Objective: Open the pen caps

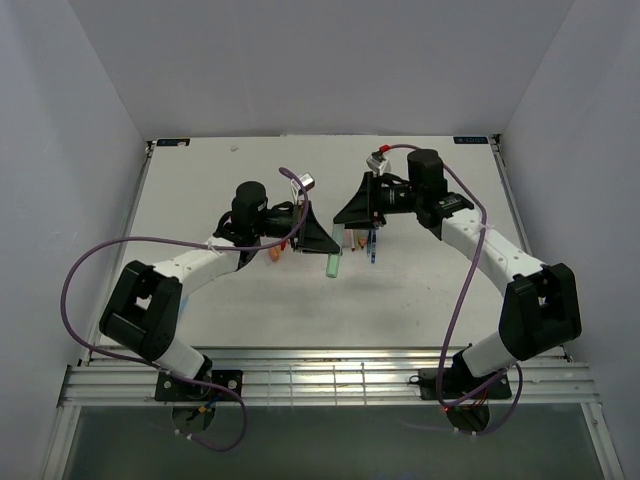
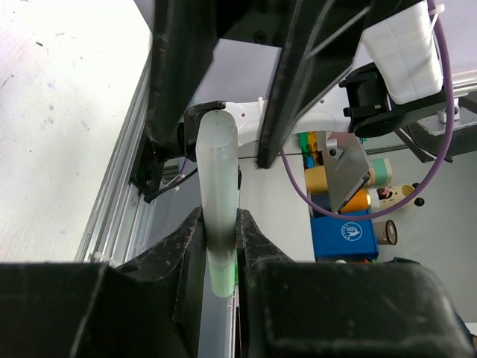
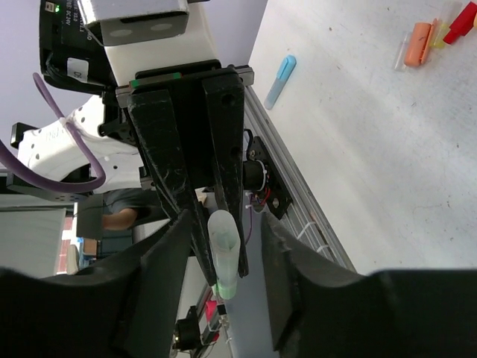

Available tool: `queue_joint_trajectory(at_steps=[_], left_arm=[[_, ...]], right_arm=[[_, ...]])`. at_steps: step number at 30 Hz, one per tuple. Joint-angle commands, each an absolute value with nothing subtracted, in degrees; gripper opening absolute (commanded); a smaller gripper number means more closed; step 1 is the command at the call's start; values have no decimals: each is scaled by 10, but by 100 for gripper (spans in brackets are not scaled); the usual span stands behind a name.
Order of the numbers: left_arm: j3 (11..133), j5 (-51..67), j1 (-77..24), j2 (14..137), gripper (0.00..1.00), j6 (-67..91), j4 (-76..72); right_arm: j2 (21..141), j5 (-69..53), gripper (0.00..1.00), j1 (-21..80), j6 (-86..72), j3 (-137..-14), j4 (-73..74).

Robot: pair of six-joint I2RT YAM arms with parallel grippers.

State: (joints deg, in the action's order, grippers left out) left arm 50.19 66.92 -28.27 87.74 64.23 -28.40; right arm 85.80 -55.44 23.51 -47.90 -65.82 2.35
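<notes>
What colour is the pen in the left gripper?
Pale green pen, clearest in the left wrist view.

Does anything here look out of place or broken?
Only mildly: a light blue piece lies alone near the table's rail, apart from the orange piece and the red piece. Nothing looks spilled or broken.

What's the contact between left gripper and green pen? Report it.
Touching. The left wrist view shows the left gripper clamping the green pen from both sides.
</notes>
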Motion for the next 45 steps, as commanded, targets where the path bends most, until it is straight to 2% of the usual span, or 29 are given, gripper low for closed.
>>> queue_joint_trajectory(at_steps=[1, 7, 12, 15, 16, 18, 19, 20, 21, 23, 25, 28, 38, 45], left_arm=[[510, 672, -285, 886, 0, 664, -327], [527, 673, -285, 897, 0, 686, -349], [534, 671, -285, 901, 0, 700, -360], [537, 671, -285, 901, 0, 705, -362], [537, 670, -285, 901, 0, 706, -364], [538, 671, -286, 901, 0, 708, -366], [538, 671, -285, 902, 4, 709, -367], [538, 671, -286, 902, 15, 711, -367], [537, 671, -285, 900, 44, 712, -367], [531, 672, -286, 897, 61, 714, -368], [515, 672, -285, 887, 71, 712, -368], [495, 674, -286, 866, 74, 711, -368], [418, 664, -301, 803, 75, 712, -359], [423, 663, -305, 810, 65, 713, -357]], right_arm=[[852, -563, 44, 241, -492, -650, -7], [843, -565, 34, 242, -493, -640, -6], [842, -571, 31, 243, -495, -639, -8], [839, -576, 22, 244, -501, -630, -21], [839, -578, 14, 244, -505, -628, -24], [841, -581, 8, 245, -507, -628, -27], [842, -583, 8, 246, -509, -629, -28], [842, -584, 8, 246, -509, -629, -31], [840, -584, 8, 246, -511, -630, -33], [839, -583, 8, 246, -514, -633, -33], [839, -580, 8, 245, -519, -636, -34], [842, -574, 8, 245, -526, -647, -34], [861, -552, 8, 235, -535, -676, -33], [863, -546, 8, 235, -541, -671, -44]])
